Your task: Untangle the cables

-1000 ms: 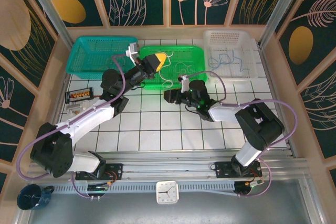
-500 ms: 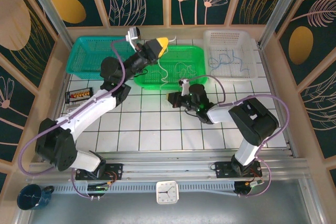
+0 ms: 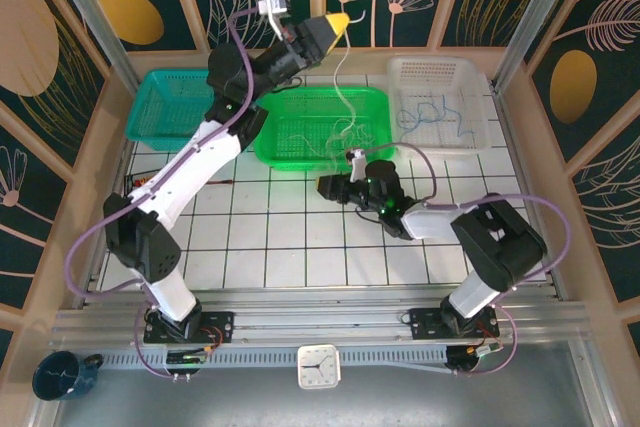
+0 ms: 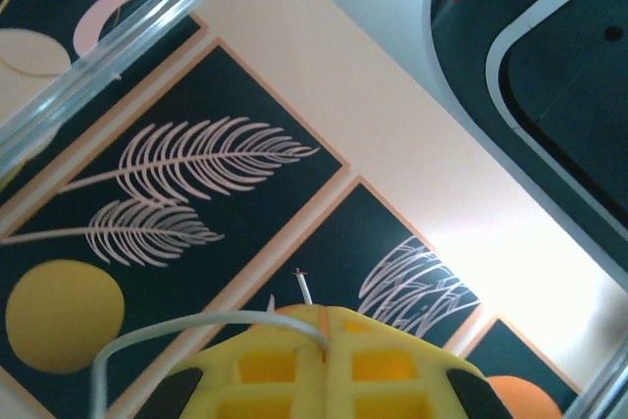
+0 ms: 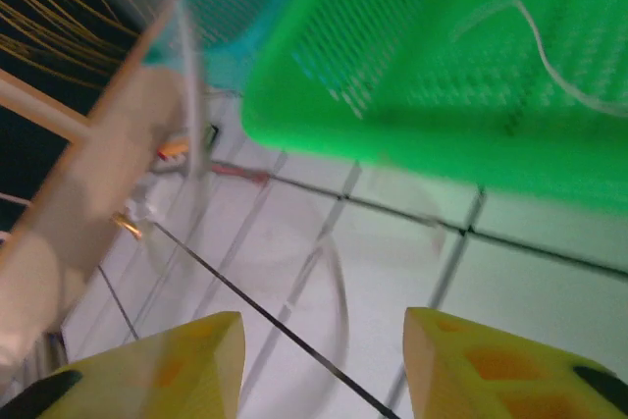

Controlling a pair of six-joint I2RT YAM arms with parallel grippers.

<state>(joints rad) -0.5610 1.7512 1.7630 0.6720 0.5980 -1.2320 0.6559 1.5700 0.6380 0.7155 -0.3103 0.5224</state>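
Left pincer [image 3: 335, 25] was clamped shut on a pale cable [image 3: 338, 82], its yellow fingertips [image 4: 392, 370] pressed together and the strand bending out to one side of them in the wrist view. It hung high above the counter [image 3: 300, 237]. From it the cable dropped in one long, slack S-curve, upper end at the pincer, lower end down among loose pale strands [image 3: 320, 132] in the green basket [image 3: 270, 155] beneath. Right pincer [image 3: 325, 187] sat low, just in front of that basket's near rim, its fingers [image 5: 500, 365] parted with nothing clamped between them. A blurred strand [image 5: 339, 291] curved over the counter just ahead of them. Farther back and to the right of it, blue cables [image 3: 435, 112] lay squiggled in the white basket [image 3: 440, 69].
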